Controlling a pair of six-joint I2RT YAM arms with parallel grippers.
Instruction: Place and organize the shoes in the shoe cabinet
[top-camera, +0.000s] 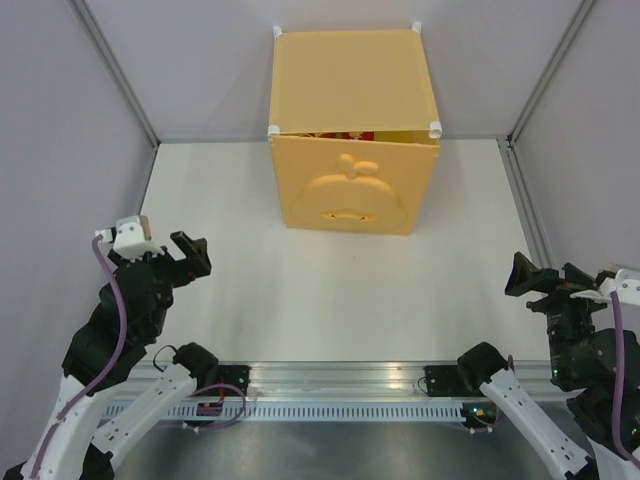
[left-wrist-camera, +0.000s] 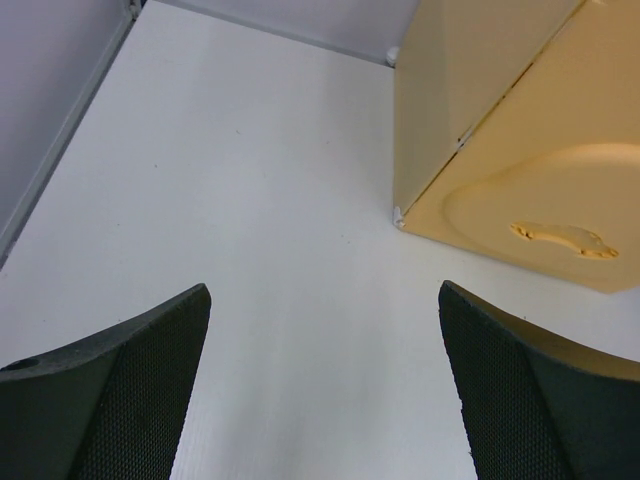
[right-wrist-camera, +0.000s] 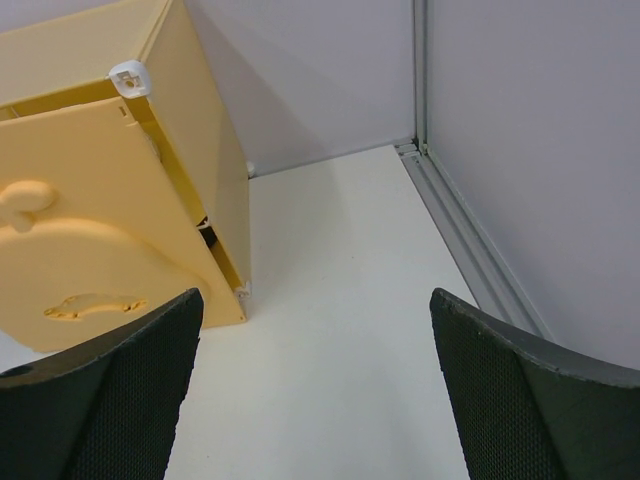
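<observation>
Cabinet (top-camera: 350, 90): yellow-orange cube at far centre of table (top-camera: 300, 300), front facing the arms, back near the rear wall.
Door (top-camera: 345, 190): apple relief w/ grip recess low down. Nearly shut, top edge leaning out a bit, leaving a slit along top & right side.
Shoes (top-camera: 350, 135): only a strip of red shows thru the slit above the door. Rest hidden inside.
In the way: door covers the cabinet front.
L gripper (top-camera: 190, 252): fingers wide apart, nothing btwn them, over near-left of table, well apart from cabinet.
R gripper (top-camera: 525, 275): also spread wide & holding nothing, near-right.
Around: white connectors (top-camera: 435, 128) at cabinet corners, purple cable (top-camera: 110, 290) on L arm, slotted rail (top-camera: 340, 378) at near edge w/ arm bases.
Surface: white, flat, matte.
Room: grey panel walls (top-camera: 60, 100) on 3 sides, alu. posts (top-camera: 115, 70) in the corners.
</observation>
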